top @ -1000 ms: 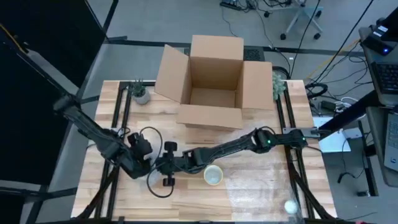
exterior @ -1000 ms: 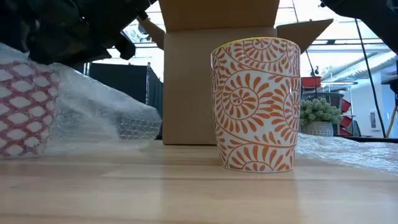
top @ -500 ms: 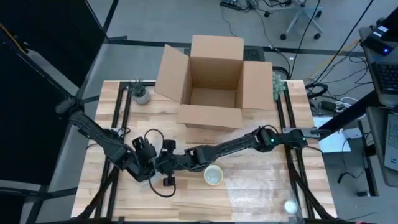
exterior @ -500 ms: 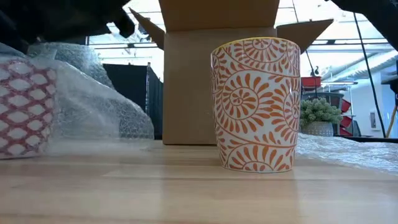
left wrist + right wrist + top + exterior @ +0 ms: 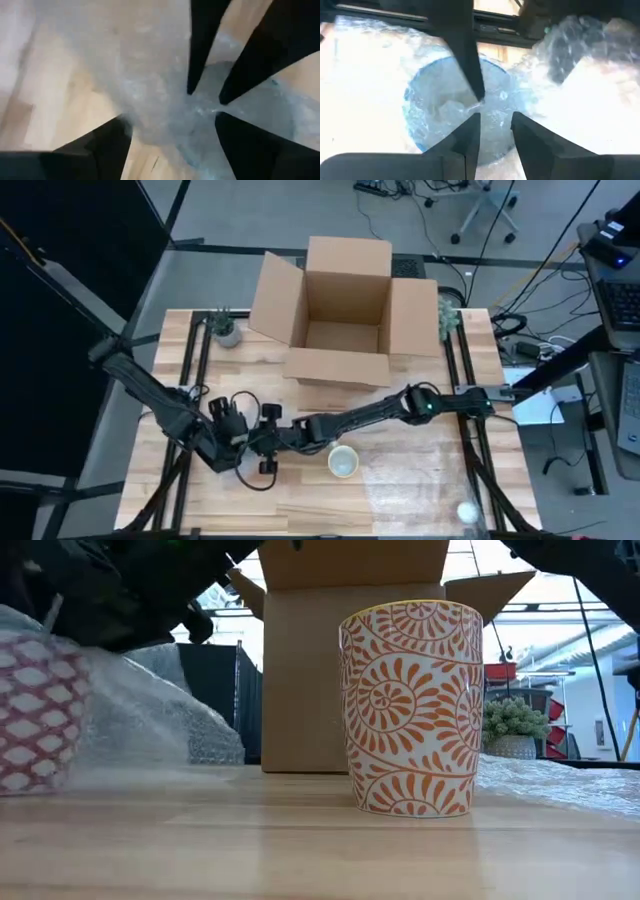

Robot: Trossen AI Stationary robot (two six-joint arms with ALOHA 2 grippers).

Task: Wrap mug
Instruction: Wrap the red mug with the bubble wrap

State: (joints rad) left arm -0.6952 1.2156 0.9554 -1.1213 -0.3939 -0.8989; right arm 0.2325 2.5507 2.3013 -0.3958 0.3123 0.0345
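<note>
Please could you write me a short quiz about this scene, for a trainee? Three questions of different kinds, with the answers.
1. True or false: the orange-patterned ceramic mug stands upright and unwrapped on the wooden table.
2. Multiple choice: the open brown cardboard box holds A) a mug, B) bubble wrap, C) nothing visible.
3. Fill in: the left gripper and right gripper meet at the red-and-white patterned mug, which is covered in clear ____.

Key: 1 true; 2 C; 3 bubble wrap.

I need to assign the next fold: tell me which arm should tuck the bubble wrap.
Probably right: the right gripper sits directly over the bubble wrap bundle, its fingers nearly closed on it; the left gripper straddles it, open.
</note>
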